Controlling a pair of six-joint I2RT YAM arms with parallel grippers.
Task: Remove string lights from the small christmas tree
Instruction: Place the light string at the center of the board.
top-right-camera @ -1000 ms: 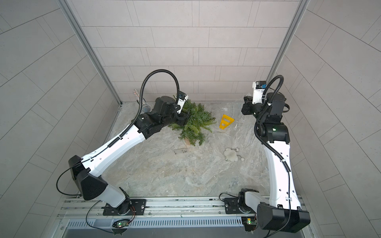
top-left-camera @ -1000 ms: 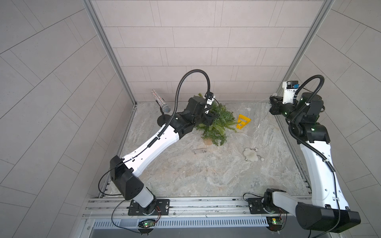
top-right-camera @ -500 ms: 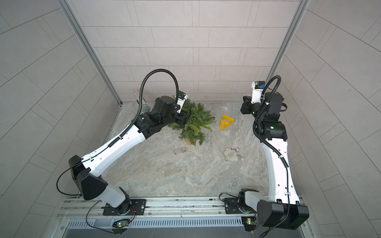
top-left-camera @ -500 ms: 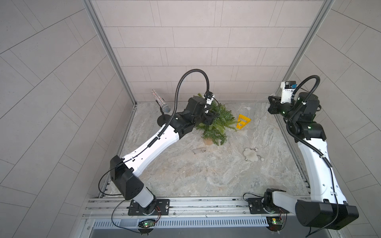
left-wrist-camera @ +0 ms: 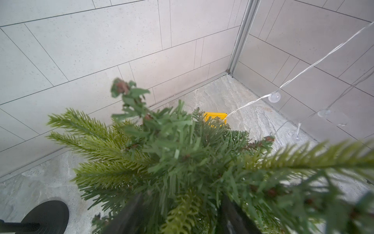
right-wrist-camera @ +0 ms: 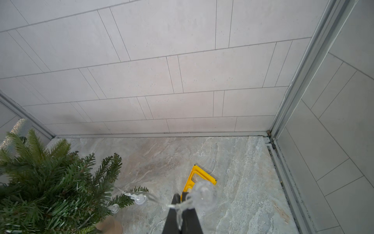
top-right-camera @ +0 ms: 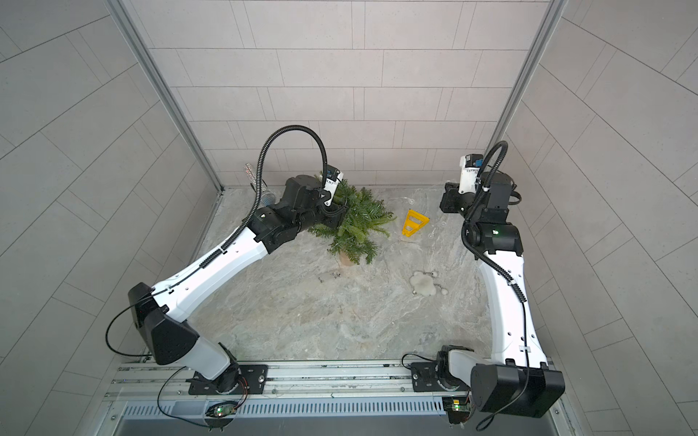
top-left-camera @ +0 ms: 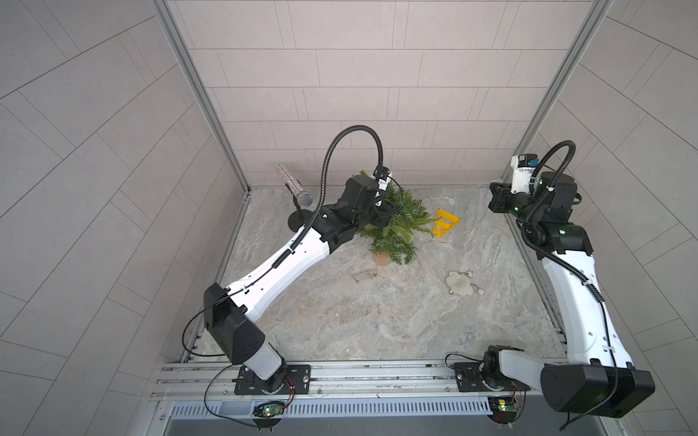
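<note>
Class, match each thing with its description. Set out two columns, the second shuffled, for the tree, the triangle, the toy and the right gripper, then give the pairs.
Column one
1. tree
2. triangle
3. toy
4. right gripper

Column two
A. white and fluffy, lying apart from the rest
B. shut on the string lights
C. green, on a tan base
D. yellow, lying flat

Pairs: 1-C, 2-D, 3-A, 4-B
</note>
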